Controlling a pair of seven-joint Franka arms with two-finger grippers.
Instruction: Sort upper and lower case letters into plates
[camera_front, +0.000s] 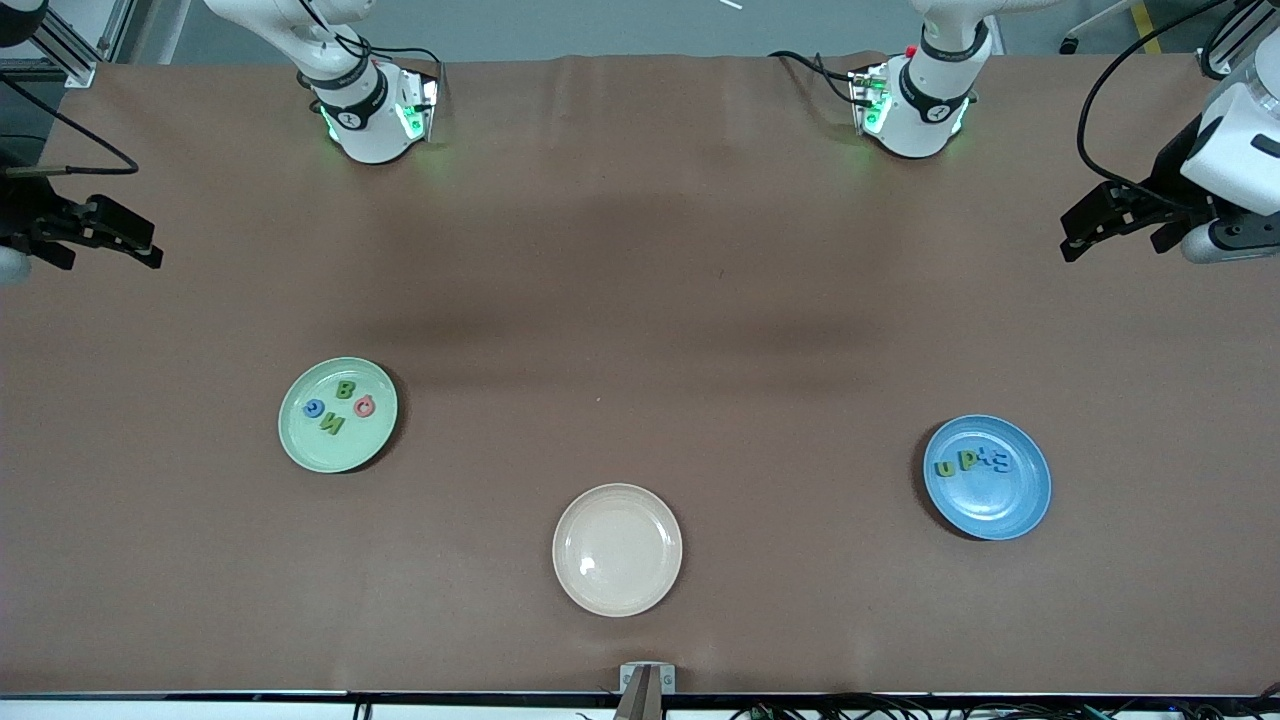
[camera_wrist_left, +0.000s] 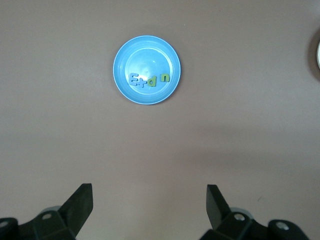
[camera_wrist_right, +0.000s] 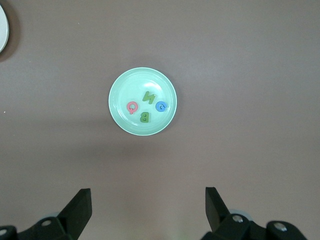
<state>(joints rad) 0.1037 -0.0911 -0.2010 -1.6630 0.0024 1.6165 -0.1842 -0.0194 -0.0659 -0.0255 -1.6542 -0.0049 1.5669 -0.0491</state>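
Sorting looks finished — no loose letters show on the worktop (camera_front: 640, 300). In the green plate (camera_front: 300, 440), toward the right arm's end, lie four capitals (camera_front: 340, 408); in the blue plate (camera_front: 1000, 505), toward the left arm's end, four letters (camera_front: 972, 462), seemingly lower case. Between them, nearer the camera, the cream plate (camera_front: 617, 549) is empty. Left gripper (camera_front: 1075, 235) and right gripper (camera_front: 150, 250) wait at the worktop's ends — fingers spread, holding nothing.

Left gripper (camera_front: 1075, 240), right gripper (camera_front: 150, 250), jaws apart, raised
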